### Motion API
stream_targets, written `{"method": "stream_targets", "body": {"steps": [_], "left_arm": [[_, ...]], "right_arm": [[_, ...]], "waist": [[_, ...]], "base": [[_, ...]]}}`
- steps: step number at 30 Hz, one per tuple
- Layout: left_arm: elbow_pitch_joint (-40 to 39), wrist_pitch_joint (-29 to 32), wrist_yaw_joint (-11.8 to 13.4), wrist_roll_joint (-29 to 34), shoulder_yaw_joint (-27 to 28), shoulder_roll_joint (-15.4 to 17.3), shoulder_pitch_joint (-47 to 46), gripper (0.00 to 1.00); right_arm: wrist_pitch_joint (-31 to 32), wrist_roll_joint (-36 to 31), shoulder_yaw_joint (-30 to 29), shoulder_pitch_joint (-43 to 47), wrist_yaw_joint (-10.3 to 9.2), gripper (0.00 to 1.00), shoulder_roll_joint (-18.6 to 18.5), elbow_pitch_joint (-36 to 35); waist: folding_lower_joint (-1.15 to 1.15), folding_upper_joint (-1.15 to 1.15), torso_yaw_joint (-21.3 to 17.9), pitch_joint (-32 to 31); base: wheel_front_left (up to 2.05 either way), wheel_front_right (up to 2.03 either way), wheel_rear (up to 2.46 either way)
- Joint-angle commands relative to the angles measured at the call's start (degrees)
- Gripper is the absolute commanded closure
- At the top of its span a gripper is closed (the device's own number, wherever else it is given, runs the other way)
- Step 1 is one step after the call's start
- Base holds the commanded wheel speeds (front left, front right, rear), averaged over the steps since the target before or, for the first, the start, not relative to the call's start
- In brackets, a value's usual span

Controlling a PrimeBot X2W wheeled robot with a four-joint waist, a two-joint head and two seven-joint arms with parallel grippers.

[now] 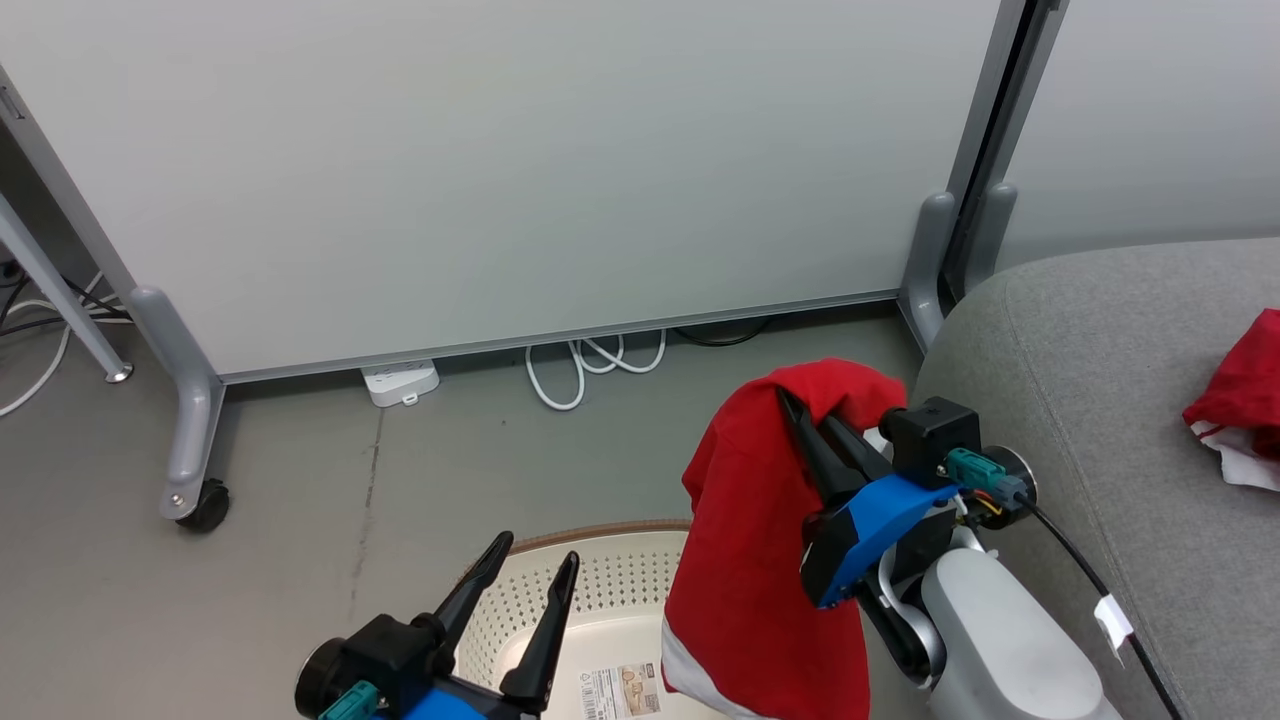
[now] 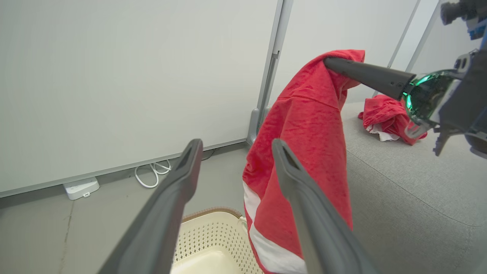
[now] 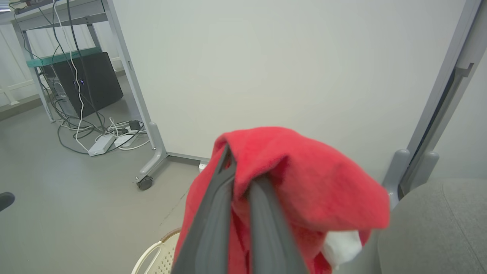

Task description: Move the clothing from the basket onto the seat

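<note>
My right gripper clamps red shirt, hanging above basket right edge, beside seat; my left gripper spread, empty.

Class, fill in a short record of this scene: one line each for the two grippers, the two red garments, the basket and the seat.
right gripper: shut on the hanging garment
left gripper: open, empty, over the basket
hanging garment: red, white trim, draped from the right gripper beside the seat
second garment: red, crumpled on the seat
basket: on the floor, its label sticker showing
seat: grey, at the robot's right
</note>
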Motion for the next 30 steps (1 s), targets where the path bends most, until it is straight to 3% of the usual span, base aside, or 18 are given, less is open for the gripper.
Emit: {"method": "stream_targets", "body": {"steps": [1,11,30], "left_arm": [[-0.1,-0.2,-0.3,0.6,0.7,-0.2,0.6,0.00],[-0.5,-0.2,-1.1,3.8,4.3,-1.6,2.1,0.00],[-0.5,-0.2,-1.3,5.1,3.9,-2.1,-0.6,0.00]], "right_arm": [[0.1,-0.1,-0.2,0.7,-0.02,1.00,-0.1,-0.5],[0.7,-0.4,-0.2,0.3,-0.02,1.00,0.2,-1.6],[0.5,-0.1,0.0,-0.3,-0.02,1.00,0.6,-2.3]], "waist": [[0.00,0.00,-0.2,0.0],[0.00,0.00,-6.1,0.3],[0.00,0.00,-30.2,3.8]], "base": [[0.00,0.00,0.00],[0.00,0.00,0.00],[0.00,0.00,0.00]]}}
